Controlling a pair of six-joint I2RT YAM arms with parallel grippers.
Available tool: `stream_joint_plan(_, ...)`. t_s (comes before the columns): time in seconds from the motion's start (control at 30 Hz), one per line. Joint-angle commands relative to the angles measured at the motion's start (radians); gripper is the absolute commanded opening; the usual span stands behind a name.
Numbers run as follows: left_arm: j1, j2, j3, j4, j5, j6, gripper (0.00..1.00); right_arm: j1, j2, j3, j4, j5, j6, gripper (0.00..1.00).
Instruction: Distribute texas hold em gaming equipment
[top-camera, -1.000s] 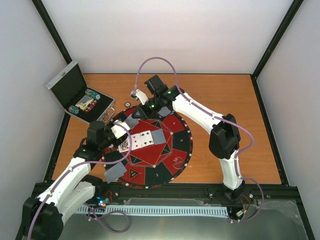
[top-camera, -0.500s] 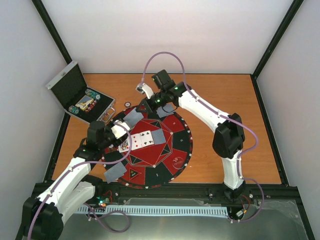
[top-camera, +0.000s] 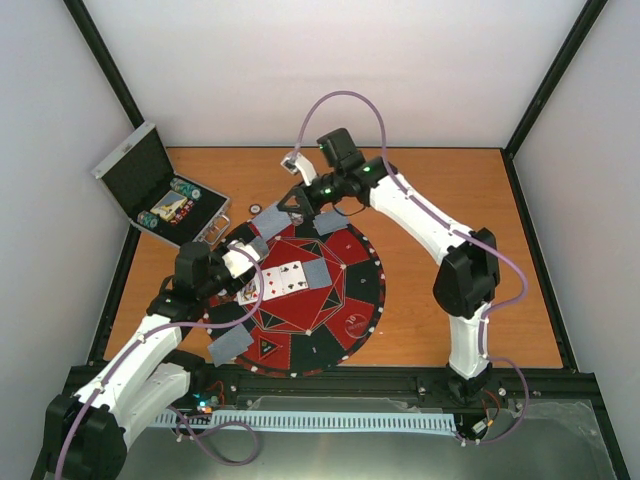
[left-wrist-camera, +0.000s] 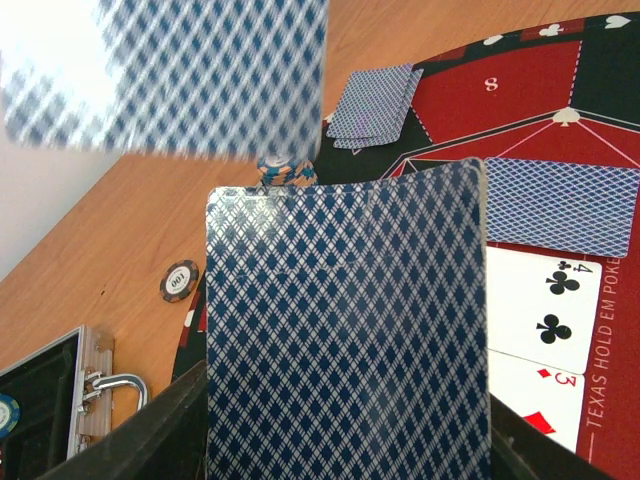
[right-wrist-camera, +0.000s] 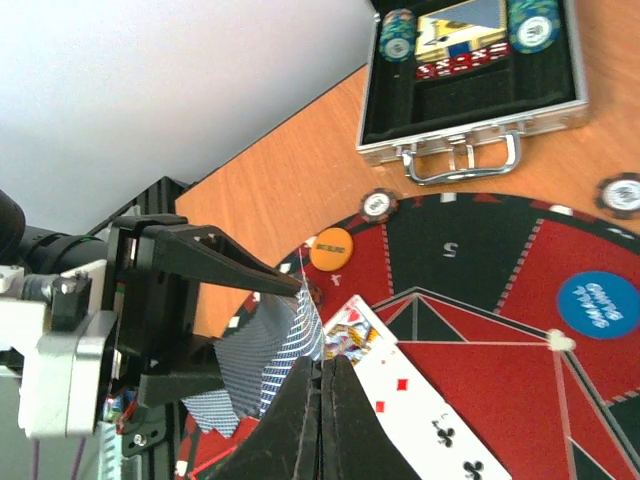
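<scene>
My left gripper (top-camera: 243, 262) is shut on a deck of blue-backed cards (left-wrist-camera: 345, 330) over the mat's left edge. My right gripper (top-camera: 288, 207) is shut on a single card (top-camera: 266, 222), seen edge-on at its tips (right-wrist-camera: 322, 368) and as a blur (left-wrist-camera: 170, 70) above the deck. Face-up cards (top-camera: 285, 278) and a face-down card (top-camera: 316, 272) lie at the mat's centre. Face-down cards lie at the far rim (top-camera: 330, 222) and the near-left rim (top-camera: 230, 345). An orange button (right-wrist-camera: 332, 249), a blue button (right-wrist-camera: 598, 305) and a chip (right-wrist-camera: 379, 204) lie on the mat.
The round red-and-black mat (top-camera: 355, 300) covers the table's middle. The open silver case (top-camera: 150, 185) with chips stands at the far left. A loose chip (top-camera: 256, 209) lies on the wood between case and mat. Black frame posts stand at the far corners.
My right arm has lifted and drawn back toward the far side, carrying one card away from the deck. My left arm and the deck have stayed still.
</scene>
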Motion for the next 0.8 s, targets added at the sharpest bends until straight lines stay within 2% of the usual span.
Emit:
stream_joint_plan(0.0, 0.005, 0.001, 0.023, 0.011, 0.019, -0.014, 0.53, -0.088, -0.107, -0.001, -0.079, 0.007, -0.111, 0.03)
stream_joint_plan(0.17, 0.005, -0.002, 0.023, 0.011, 0.019, -0.013, 0.53, -0.182, -0.196, -0.092, -0.214, 0.122, -0.334, 0.03)
stream_joint_plan(0.47, 0.005, -0.007, 0.017, 0.009, 0.019, -0.016, 0.53, -0.202, -0.256, -0.316, -0.368, 0.298, -0.767, 0.03)
stream_joint_plan(0.63, 0.005, -0.016, 0.016, 0.009, 0.018, -0.014, 0.53, -0.200, -0.223, -0.322, -0.480, 0.290, -0.917, 0.03)
stream_joint_plan(0.77, 0.004, -0.016, 0.011, 0.012, 0.023, -0.023, 0.53, -0.183, -0.199, -0.347, -0.506, 0.352, -0.974, 0.03)
